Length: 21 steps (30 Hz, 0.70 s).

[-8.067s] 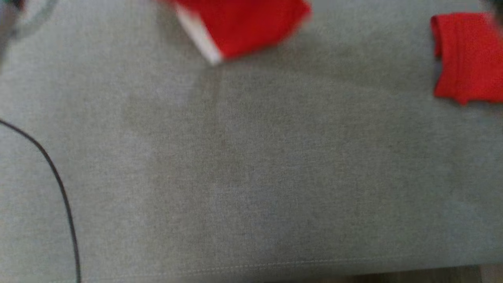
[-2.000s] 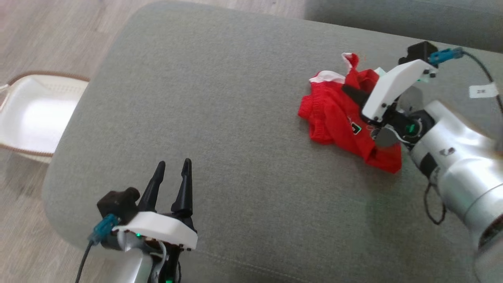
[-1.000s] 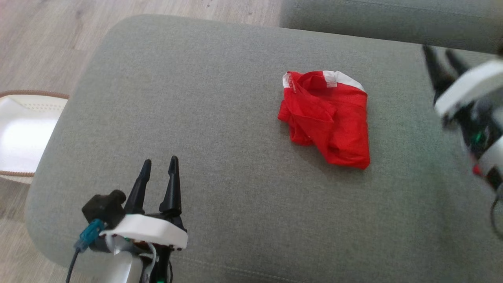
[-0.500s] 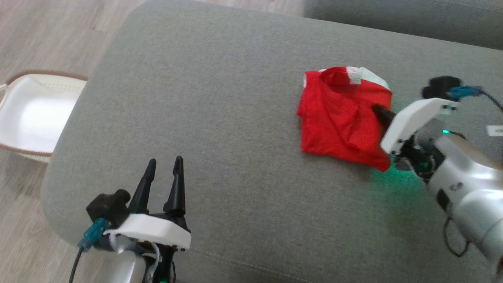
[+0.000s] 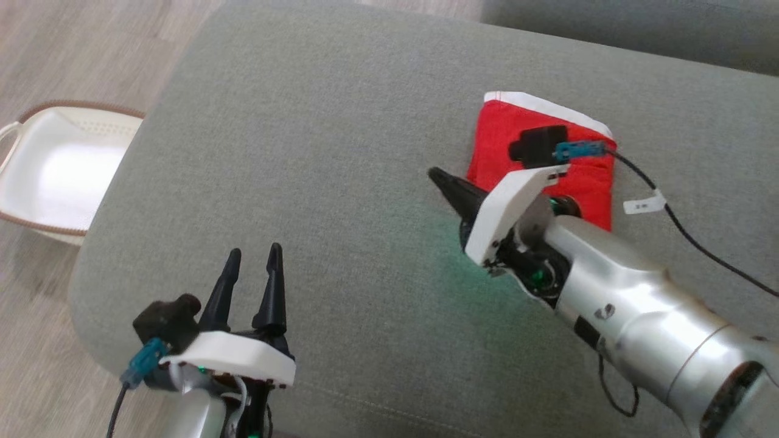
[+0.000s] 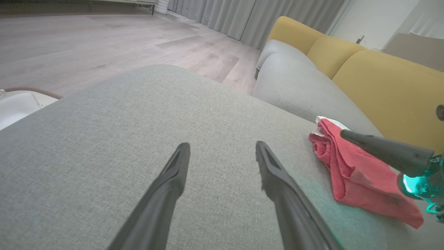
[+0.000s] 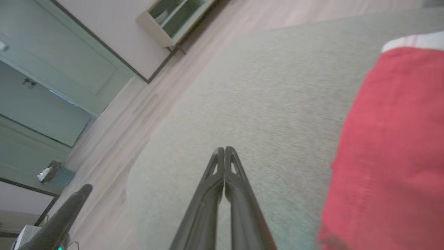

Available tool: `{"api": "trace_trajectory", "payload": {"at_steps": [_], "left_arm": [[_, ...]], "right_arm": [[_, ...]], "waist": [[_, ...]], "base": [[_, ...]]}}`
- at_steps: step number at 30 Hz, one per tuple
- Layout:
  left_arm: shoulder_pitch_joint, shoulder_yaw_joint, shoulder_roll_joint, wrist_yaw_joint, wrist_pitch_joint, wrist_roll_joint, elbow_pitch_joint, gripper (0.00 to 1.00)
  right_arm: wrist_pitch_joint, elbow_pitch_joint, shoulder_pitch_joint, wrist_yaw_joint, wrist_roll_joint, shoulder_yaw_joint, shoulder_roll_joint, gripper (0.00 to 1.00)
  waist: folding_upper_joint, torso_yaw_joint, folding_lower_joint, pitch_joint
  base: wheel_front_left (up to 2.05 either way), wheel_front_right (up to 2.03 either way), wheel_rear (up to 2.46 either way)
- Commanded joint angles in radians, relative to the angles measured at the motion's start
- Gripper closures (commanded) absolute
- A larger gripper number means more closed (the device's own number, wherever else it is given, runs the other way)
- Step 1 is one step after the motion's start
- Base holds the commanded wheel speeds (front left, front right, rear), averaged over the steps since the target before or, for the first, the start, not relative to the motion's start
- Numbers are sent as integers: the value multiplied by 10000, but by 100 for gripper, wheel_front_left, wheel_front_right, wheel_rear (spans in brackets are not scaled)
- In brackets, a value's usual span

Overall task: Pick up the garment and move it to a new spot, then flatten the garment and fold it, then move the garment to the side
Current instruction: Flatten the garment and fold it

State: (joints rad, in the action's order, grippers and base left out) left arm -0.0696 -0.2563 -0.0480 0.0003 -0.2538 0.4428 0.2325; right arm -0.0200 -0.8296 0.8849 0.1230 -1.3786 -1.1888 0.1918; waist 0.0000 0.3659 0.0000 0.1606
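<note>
Red garment with white band, grey cushion, black-fingered left claw and right claw

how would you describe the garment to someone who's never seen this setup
Start at the wide grey cushion. On its far right side lies the garment, a folded piece beside the right end effector. It alone is bright red, with a white band along its far edge.
</note>
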Motion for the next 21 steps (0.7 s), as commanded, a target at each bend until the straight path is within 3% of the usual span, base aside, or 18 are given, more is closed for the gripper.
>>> {"api": "trace_trajectory", "payload": {"at_steps": [1,6,7,8,9,14,18,21], "left_arm": [[-430,258,-22,41,-80,20,-255,0],[-257,553,-22,12,-80,-235,-431,0],[-221,628,-22,-1,-80,-316,-496,0],[-183,700,-22,-19,-80,-390,-559,0],[-138,787,-23,-30,-80,-466,-629,0],[36,1145,-50,-109,-80,-718,-902,0],[192,1525,-123,-185,-80,-920,-1110,0],[253,1751,-233,-261,-80,-1139,-1252,0]], "right_arm": [[317,398,-129,77,134,25,-59,100],[1892,1417,-23,77,912,-114,734,100],[2143,1563,0,77,1040,-67,931,68],[2340,1706,14,77,1171,6,1141,28],[2485,1828,24,77,1325,86,1354,0],[2794,2168,-13,77,2343,872,2195,0],[2813,2628,-775,77,3820,3146,2682,0],[2815,2847,-1893,77,4857,4772,2678,0]], "waist": [[0,-114,0,-113],[0,-667,0,-607],[0,-785,0,-693],[0,-906,0,-790],[0,-1046,0,-894],[0,-1591,0,-1238],[0,-2104,0,-1550],[0,-2418,0,-1764]], "base": [[0,0,0],[0,0,0],[0,0,0],[0,0,0],[0,0,0],[0,0,0],[0,0,0],[0,0,0]]}}
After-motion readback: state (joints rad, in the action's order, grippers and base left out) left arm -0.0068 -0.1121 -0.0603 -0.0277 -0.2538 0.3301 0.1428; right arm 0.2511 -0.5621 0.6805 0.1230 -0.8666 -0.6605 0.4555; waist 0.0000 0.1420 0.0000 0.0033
